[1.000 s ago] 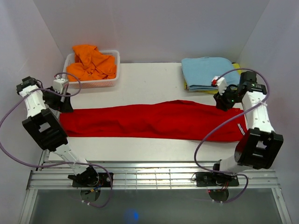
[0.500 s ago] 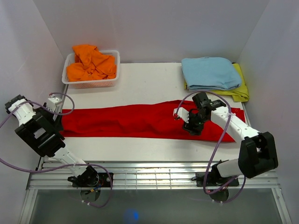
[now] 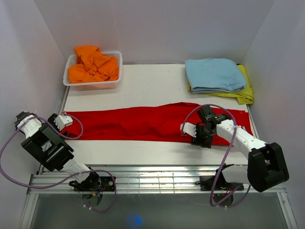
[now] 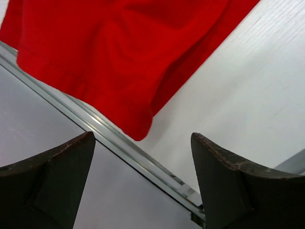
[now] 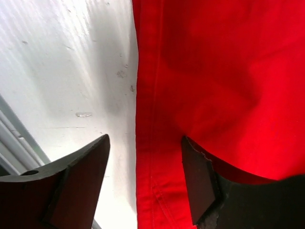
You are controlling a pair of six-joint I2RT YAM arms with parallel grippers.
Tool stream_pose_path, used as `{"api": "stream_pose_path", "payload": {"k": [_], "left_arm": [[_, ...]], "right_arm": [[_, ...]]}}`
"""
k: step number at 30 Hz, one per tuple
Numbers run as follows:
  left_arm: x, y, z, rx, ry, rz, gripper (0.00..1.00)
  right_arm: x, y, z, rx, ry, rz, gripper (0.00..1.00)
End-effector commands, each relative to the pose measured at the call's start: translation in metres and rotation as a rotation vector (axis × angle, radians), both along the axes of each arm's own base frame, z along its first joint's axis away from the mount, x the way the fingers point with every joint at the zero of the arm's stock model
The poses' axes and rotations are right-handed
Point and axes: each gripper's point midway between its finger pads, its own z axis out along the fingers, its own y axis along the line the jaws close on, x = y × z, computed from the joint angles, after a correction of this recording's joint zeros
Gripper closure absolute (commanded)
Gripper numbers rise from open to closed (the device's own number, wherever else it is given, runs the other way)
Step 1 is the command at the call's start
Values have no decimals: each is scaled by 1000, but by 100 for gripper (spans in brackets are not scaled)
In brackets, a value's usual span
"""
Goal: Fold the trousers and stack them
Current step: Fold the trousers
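Filling basket (image 3: 90, 86): orange garment (image 3: 93, 65); trousers (image 3: 138, 124) outside

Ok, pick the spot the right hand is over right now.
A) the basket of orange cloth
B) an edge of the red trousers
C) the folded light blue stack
B: the right wrist view shows the right hand open over a seamed edge of the trousers, with red cloth under one side and bare table under the other.
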Motion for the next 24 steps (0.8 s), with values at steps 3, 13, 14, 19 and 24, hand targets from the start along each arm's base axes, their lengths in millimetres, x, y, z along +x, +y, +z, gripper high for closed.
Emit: {"api": "stream_pose_path", "payload": {"k": [3,13,14,19,24], "left_arm": [[26,13,7,104,-126,-91,11],[41,15,-14,126,-100,-118,55],[44,15,-11,126,-114,-119,60],[66,23,23,150,-195,-115,100],[91,32,56,183,-277,-120,100]], "right_arm": [[24,-7,-4,-52,-120,31,37],[49,-13,5,-96,-224,-2,84],[50,-12,10,-91,-238,-5,87],[60,-10,25,-71,-282,-19,92],[74,-9,35,-30,-293,-66,92]]}}
